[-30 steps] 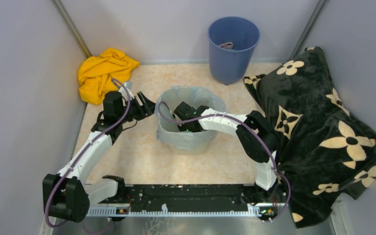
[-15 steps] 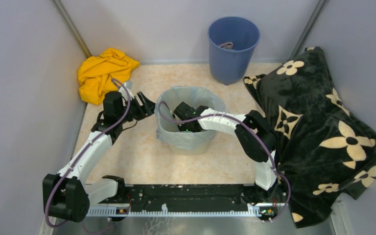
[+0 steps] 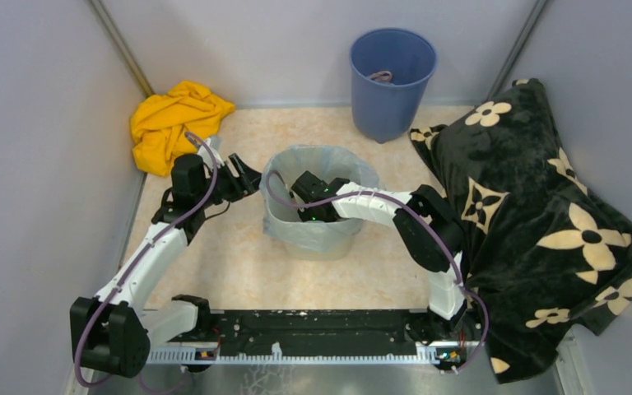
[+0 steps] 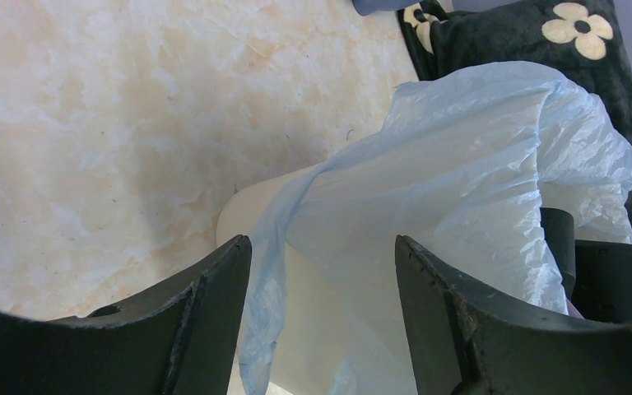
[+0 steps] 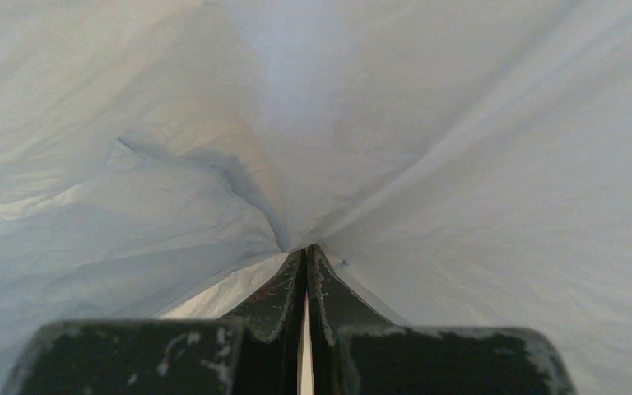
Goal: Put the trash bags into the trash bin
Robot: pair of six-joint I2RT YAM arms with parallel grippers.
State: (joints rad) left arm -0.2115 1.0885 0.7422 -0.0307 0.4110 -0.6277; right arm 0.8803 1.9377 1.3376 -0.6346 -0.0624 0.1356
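Plastic covers most of the bin (image 4: 251, 206) at the middle of the table (image 3: 230, 263): the bag (image 3: 322, 237) lines it, with its mouth turned out over the rim and hanging down the outside wall. On the left this skirt is loose and bunched, and bare cream wall shows beneath it. The right gripper (image 5: 306, 248) reaches down inside the bin with its fingers pressed together. Creases in the film run straight into the tips, so we judge that it pinches a fold of the lining there, most likely to carry the bag toward the bottom so that it sits deep. The left gripper (image 3: 251, 177) hovers just beside the left rim with its fingers spread and holding nothing. The bag's hanging edge lies just beyond the tips, which we read as readiness to take that edge and settle it over the rim. For room to move, bare table shows left and near of the bin. The yellow cloth (image 3: 173, 123) sits well apart in the far left corner, and the blue bucket (image 3: 391, 82) stands at the far wall. The black blanket (image 3: 535, 214) crowds the right side, close to the right arm's elbow. Inside the bin we see little slack, since the rim and the film lie close around the right wrist.
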